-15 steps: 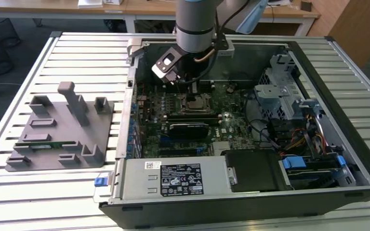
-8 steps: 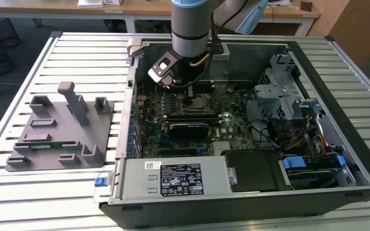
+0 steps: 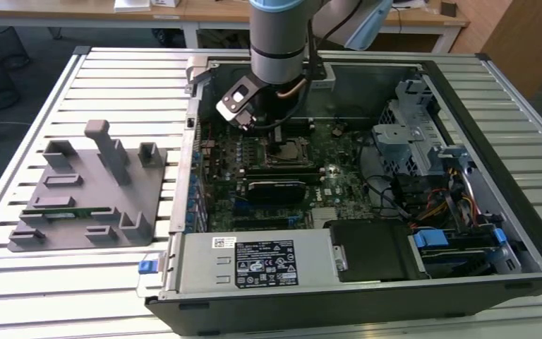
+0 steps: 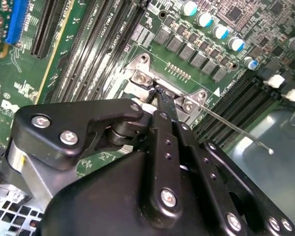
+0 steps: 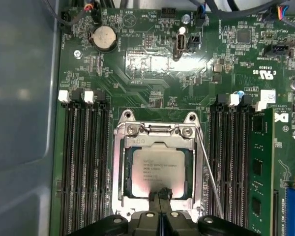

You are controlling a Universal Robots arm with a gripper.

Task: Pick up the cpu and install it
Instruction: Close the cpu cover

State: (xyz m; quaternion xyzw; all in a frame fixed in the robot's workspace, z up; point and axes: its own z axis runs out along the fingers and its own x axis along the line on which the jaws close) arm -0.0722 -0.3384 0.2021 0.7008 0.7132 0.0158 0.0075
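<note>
The cpu [image 5: 157, 172], a silver-grey square chip with a pale rim, lies flat inside the metal socket frame [image 5: 119, 167] on the green motherboard. My gripper [image 5: 161, 194] is shut, its two black fingers pressed together with nothing between them. The tips rest at the cpu's edge by the frame. In the second wrist view the gripper [image 4: 157, 93] points down at the frame's hinge plate [image 4: 142, 78], and its body hides the cpu. In the exterior view the arm hangs over the socket [image 3: 288, 150] inside the open computer case.
The socket's thin lever rod [image 5: 209, 167] stands free beside the frame. Black memory slots [image 5: 83, 162] flank the socket, with a green memory stick [image 5: 258, 167] in one. A grey fixture [image 3: 92, 198] sits on the slatted table at the exterior view's left. The case walls [image 3: 191, 141] close in around the board.
</note>
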